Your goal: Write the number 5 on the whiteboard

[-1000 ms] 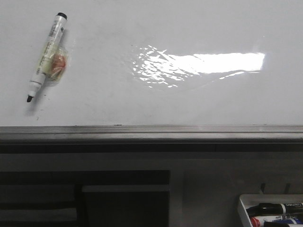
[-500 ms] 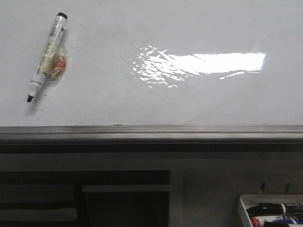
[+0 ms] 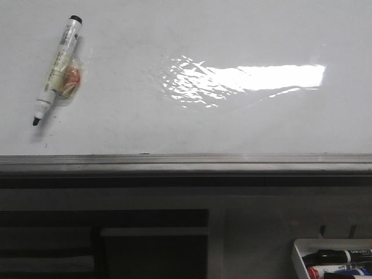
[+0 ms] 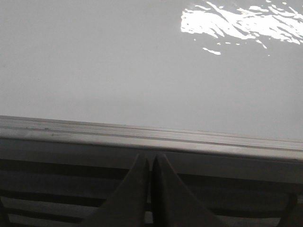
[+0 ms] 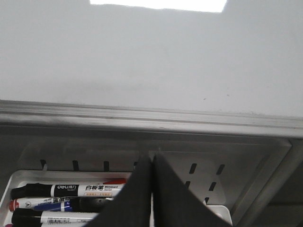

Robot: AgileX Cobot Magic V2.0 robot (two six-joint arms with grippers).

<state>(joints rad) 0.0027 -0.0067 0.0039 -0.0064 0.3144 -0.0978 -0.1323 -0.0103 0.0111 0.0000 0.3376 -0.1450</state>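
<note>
Since the uncapped marker (image 3: 57, 70) lies slanted on the whiteboard (image 3: 232, 128) far left, the clenched, empty left pincer (image 4: 150, 163) looks nearer; right pincer (image 5: 151, 163) is clenched too.

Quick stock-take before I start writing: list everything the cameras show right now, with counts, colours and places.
whiteboard: one, glossy white with light glare, grey metal rim along its near edge; no digit visible on it.
marker: one, white barrel, black tip uncapped, lying at the board's far left with an orange-and-clear wrap around its middle.
tray: one, white, below the rim on the right.
markers in tray: at least three; black, red and blue parts visible.
left end effector: dark, shut, empty.
right end effector: dark, shut, empty, above the tray.
</note>
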